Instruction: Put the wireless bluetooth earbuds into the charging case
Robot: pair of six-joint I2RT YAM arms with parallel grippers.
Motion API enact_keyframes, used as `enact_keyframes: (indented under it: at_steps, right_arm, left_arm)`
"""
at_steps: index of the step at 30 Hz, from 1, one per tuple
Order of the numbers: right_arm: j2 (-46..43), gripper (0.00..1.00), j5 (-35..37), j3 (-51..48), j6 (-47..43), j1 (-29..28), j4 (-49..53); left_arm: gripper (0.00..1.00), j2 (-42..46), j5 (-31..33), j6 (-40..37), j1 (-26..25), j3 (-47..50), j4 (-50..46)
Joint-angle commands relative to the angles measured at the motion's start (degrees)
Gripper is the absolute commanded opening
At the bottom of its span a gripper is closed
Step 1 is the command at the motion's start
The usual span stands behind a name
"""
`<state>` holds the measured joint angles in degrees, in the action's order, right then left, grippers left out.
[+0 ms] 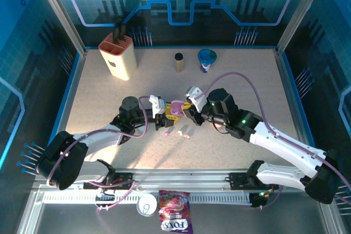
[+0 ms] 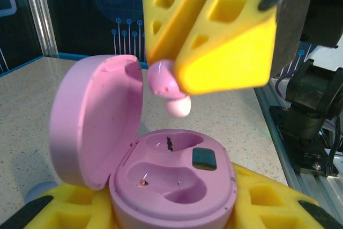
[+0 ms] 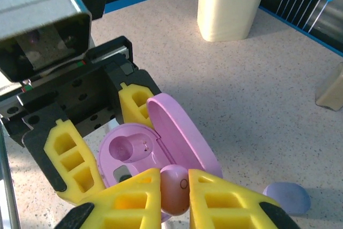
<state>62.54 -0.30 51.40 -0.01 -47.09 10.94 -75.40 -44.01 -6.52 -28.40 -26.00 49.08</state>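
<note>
My left gripper is shut on the open pink charging case, its yellow fingers on both sides of the base. The lid stands up on the left and both wells look empty. Just above the case, my right gripper is shut on a pink earbud, which hangs over the well nearest the lid. In the top view the two grippers meet at mid-table, the right gripper beside the case. Three more earbuds lie on the table just in front of them.
A cream holder stands at the back left, with a brown cylinder and a blue cup at the back middle. A candy packet and a can lie beyond the front rail. A pale purple piece lies near the case.
</note>
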Motion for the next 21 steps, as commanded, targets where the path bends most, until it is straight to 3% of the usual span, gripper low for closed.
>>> enact_keyframes:
  at_steps: [1, 10, 21]
  right_arm:
    - [0.86, 0.15, -0.95, 1.42, -1.23, -0.64, -1.29]
    - [1.09, 0.14, -2.51, 0.68, -1.16, -0.62, 1.06]
    - [3.08, 0.18, -2.04, 0.80, -1.58, -0.61, 1.56]
  left_arm:
    - [0.26, -0.56, -1.37, -0.55, -0.51, -1.49, 1.13]
    - [0.26, -0.89, 1.57, -0.30, -0.46, -1.15, 2.69]
    - [0.26, -0.38, 0.72, 1.78, -0.46, -1.07, 4.69]
